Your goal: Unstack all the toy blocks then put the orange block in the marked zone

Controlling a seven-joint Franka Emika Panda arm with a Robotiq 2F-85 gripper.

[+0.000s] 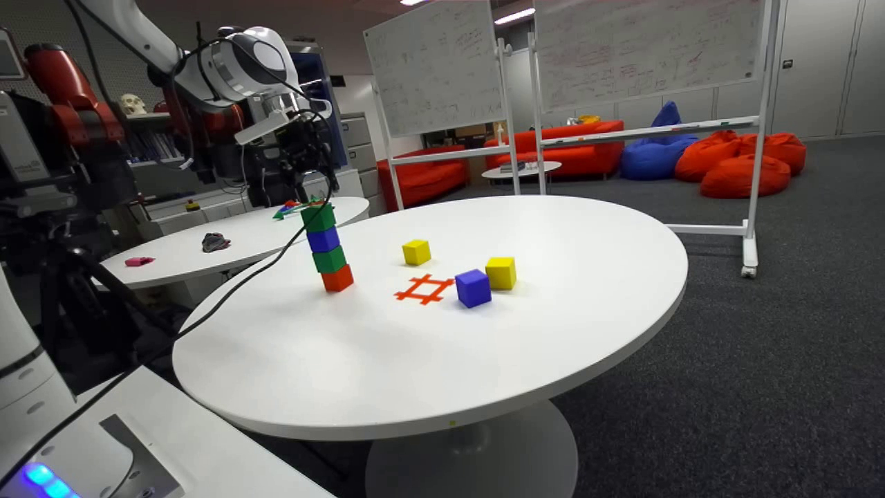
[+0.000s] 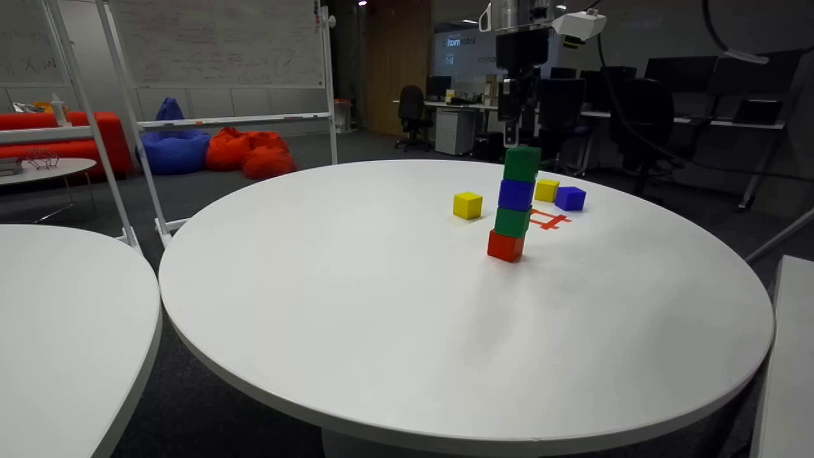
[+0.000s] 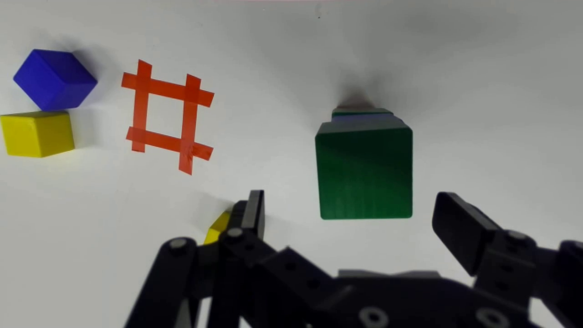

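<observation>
The orange block (image 1: 338,278) is the lowest of four in a tower (image 2: 514,200) standing on the round white worktop (image 1: 484,360). In an exterior view it sits left of the middle of the frame. On top of it, going up, are the lower green block (image 1: 329,261), the stacked blue block (image 1: 323,240) and the top green block (image 3: 364,173).

The claw (image 3: 350,200) hangs over this tower, so the orange block lies beneath it with three blocks in between. In the wrist view the claw comes in from the bottom edge, its fingers (image 3: 462,230) spread wide to either side of the top green block, a gap showing between each finger and the block. There the top green block is right of centre and the orange block is hidden under the stack. In both exterior views the fingertips are close to the tower's top; whether they reach below its upper face I cannot tell.

The marked zone (image 3: 167,117), a red-orange hash, is in the upper left of the wrist view, apart from the tower. Farther left are the loose blue block (image 3: 54,81) and, just below it in the frame, the near yellow block (image 3: 38,134); I cannot tell whether they touch. The other yellow block (image 3: 217,229) is partly hidden by the left-hand finger in that view.
</observation>
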